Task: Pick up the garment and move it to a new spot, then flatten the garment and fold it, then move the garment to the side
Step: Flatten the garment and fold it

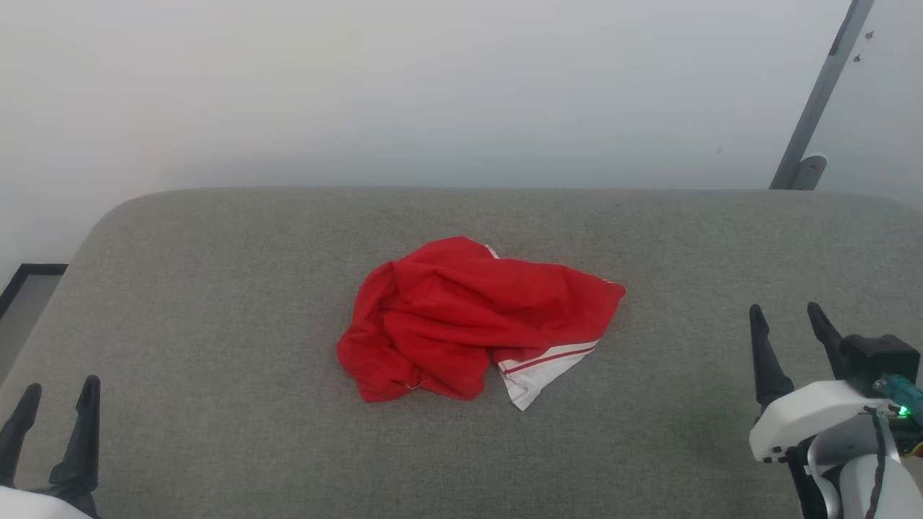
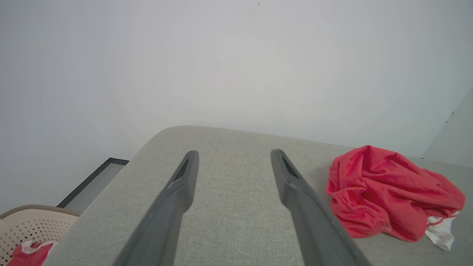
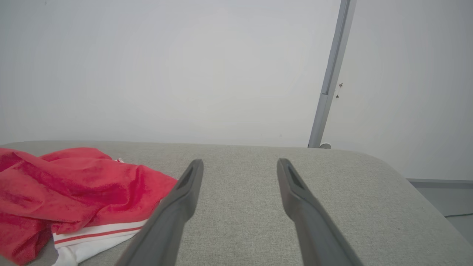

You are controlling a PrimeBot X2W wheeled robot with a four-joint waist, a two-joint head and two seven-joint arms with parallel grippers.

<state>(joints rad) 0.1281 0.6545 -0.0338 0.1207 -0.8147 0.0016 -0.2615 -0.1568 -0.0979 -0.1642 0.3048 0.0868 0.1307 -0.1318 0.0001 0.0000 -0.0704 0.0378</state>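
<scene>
the garment point(image 1: 476, 324) lies crumpled mid-way across the grey cushion point(image 1: 216, 288), long axis roughly left to right, with the white striped sleeve end point(image 1: 541, 367) toward the right. right gripper point(image 1: 786, 317) and left gripper point(image 1: 61, 393) both stand apart from it, fingers wide and empty. the garment lies inboard of each; the right appears nearer.

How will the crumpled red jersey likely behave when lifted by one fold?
Probably floppy: the bright red thin-fabric jersey lies in soft creases, so it should drape and unfurl. Likely light, being thin cloth. Its white striped sleeve end may dangle.
</scene>
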